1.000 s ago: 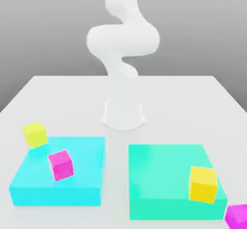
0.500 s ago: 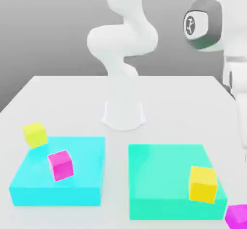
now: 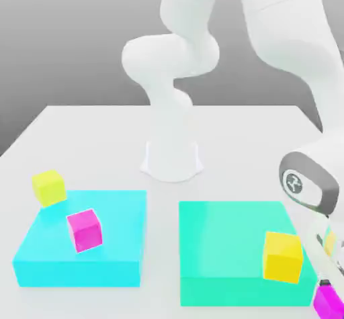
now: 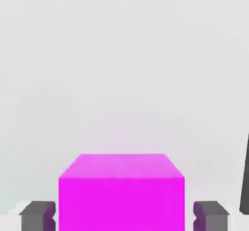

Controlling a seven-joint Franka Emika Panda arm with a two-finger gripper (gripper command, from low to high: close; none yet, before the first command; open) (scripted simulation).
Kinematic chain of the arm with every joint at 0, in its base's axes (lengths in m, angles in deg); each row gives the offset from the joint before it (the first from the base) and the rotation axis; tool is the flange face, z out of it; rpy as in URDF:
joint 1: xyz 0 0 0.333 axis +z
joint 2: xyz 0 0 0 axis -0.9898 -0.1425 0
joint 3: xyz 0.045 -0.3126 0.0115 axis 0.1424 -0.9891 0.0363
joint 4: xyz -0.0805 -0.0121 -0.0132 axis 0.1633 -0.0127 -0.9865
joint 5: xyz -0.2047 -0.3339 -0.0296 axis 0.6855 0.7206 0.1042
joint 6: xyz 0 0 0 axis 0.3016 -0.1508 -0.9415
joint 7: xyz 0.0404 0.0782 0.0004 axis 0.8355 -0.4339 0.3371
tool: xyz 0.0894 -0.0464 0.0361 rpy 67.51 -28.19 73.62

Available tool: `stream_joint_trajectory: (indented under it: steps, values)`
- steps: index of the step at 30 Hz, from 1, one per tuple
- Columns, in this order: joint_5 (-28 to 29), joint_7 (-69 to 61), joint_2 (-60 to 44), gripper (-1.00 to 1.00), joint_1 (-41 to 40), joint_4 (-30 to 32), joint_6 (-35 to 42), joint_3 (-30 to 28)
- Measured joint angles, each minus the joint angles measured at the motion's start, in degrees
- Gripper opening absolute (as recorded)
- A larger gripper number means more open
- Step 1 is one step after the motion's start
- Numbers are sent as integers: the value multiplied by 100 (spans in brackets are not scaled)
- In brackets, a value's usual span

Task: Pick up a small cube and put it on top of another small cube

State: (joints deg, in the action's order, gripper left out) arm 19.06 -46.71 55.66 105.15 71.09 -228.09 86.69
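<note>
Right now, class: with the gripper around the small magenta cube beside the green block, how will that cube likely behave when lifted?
The small magenta cube looks rigid, with crisp edges, so it probably won't squash. Its flat sides between the gripper fingers suggest a steady hold, unlikely to roll. Its plain smooth faces might slip if gripped loosely.

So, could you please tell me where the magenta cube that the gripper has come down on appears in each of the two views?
Exterior view: the magenta cube sits at the bottom right corner, on the white table just beyond the green block, under the arm's hand.
Hand view: the same cube sits low in the middle, between the two dark fingertips.
Shared landmark: the gripper open around this cube.
</note>
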Motion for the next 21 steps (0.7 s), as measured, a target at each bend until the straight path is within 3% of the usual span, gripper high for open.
stream_joint_trajectory:
  steps: [3, 9, 16, 21]
  values:
    - [5, -2, -24, -100, 3, -4, -15, -2]
    - [-207, -215, 981, -100, -188, 100, 716, 121]
    - [-108, 1072, 2377, -100, -840, 806, 1182, -911]
    - [193, 2329, 3446, -100, -1955, 1409, 1526, -1484]
